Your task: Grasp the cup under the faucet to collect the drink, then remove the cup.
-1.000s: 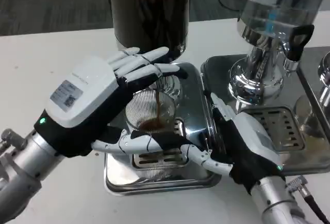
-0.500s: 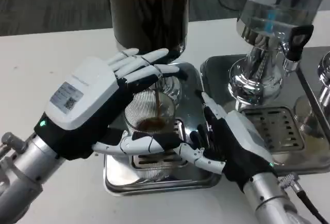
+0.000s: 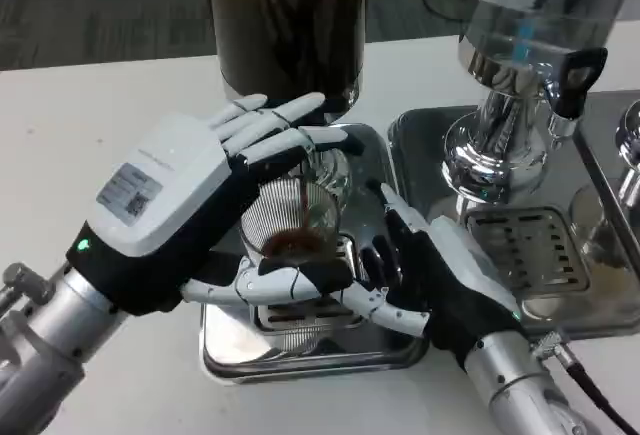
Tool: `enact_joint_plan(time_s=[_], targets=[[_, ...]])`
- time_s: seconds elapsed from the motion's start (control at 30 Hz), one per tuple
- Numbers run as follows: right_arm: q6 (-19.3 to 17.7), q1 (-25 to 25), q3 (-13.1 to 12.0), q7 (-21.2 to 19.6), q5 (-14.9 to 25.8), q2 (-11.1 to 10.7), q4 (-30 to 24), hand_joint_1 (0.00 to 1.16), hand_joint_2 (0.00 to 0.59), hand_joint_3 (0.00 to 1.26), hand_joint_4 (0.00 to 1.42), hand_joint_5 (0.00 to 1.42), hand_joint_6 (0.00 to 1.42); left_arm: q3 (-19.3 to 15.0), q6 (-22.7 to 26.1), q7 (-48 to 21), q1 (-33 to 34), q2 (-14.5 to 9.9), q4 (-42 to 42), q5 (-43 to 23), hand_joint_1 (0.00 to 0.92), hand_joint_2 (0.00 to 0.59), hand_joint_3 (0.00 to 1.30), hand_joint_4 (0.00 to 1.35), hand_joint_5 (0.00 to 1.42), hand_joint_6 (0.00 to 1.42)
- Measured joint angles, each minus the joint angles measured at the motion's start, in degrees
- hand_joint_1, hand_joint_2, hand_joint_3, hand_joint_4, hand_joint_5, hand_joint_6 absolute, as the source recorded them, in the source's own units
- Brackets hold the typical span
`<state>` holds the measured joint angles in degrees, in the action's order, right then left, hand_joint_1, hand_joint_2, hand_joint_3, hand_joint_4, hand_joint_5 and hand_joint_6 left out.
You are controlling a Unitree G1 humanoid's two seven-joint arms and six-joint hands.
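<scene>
Between the two hands sits the ribbed clear cup, upright on the grille of the steel drip tray, with dark drink in its bottom and a thin brown stream falling into it from above. Left hand is above the cup, at the dispenser's tap: fingers reach over and behind the rim toward the faucet area, thumb runs across the view of the cup's lower part. Not a grasp on the cup, thumb and fingers open, though actual contact behind the glass is hard to see. Right hand lies just right of the cup over the tray edge, fingers apart and slightly bent, tips near the cup's right side and near the left thumb; holding nothing, cannot tell if any tip touches the cup. Behind the left fingers stands the dark drink dispenser, tank full of dark liquid, its outlet hidden by the fingers. Right of the right hand is a second steel drip tray with a slotted grille, and above it a chrome dispenser base under a clear tank, with a black tap handle. All of it stands on the white table.
</scene>
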<state>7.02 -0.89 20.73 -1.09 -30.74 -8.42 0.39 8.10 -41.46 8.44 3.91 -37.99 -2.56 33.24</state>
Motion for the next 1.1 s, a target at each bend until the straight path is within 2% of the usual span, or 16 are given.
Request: enact_joint_plan(time_s=[0.1,0.17,0.23,0.37,0.43,0.53,0.87,1.1], targets=[[0.0,-0.02,0.01,0.0,0.11,0.01,0.01,0.42,0.209,0.0,0.0,0.0,0.0,-0.15,0.81,0.87,-1.05,0.02,0.66,1.36,0.0,0.151,0.17,0.0,0.1,0.01],[0.0,-0.02,0.0,-0.01,0.12,0.01,0.01,0.42,0.209,0.0,0.0,0.0,0.0,-0.23,1.45,1.73,-2.45,0.03,0.96,3.47,0.0,0.151,0.09,0.0,0.02,0.0],[0.0,-0.07,-0.05,-0.01,0.17,-0.01,0.14,0.42,0.21,0.0,0.0,0.0,0.0,-0.33,1.99,2.54,-3.59,0.14,1.09,4.26,0.0,0.149,0.01,0.0,0.0,0.0],[-0.02,-0.17,-0.11,-0.03,0.76,0.03,1.06,0.42,0.207,0.0,0.0,0.0,0.0,-0.8,5.75,4.49,-5.7,0.92,1.71,8.43,0.0,0.143,0.0,0.0,0.0,0.0],[-0.19,-0.17,-0.17,-0.05,1.07,0.09,1.15,0.43,0.208,0.0,0.0,0.0,0.0,-2.35,8.75,5.96,-6.57,1.01,0.98,10.35,0.0,0.109,0.0,0.0,0.0,0.0],[-0.53,-0.26,-0.34,-0.04,1.9,0.13,1.59,0.42,0.209,0.0,0.0,0.0,0.0,-2.52,9.74,6.66,-8.08,1.17,0.94,11.34,0.0,0.101,0.0,0.0,0.0,0.0],[-1.13,-1.19,-0.22,0.0,2.03,-0.16,2.06,0.43,0.21,0.0,0.0,0.0,0.0,-10.84,13.27,14.59,-18.93,5.64,3.31,9.65,0.0,0.088,0.0,0.0,0.0,0.0],[-1.22,-1.77,-0.34,0.16,2.79,-0.63,2.29,0.43,0.209,0.0,0.0,0.0,0.0,-12.98,15.67,14.84,-24.37,8.16,3.21,7.13,0.0,0.086,0.0,0.0,0.0,0.0]])
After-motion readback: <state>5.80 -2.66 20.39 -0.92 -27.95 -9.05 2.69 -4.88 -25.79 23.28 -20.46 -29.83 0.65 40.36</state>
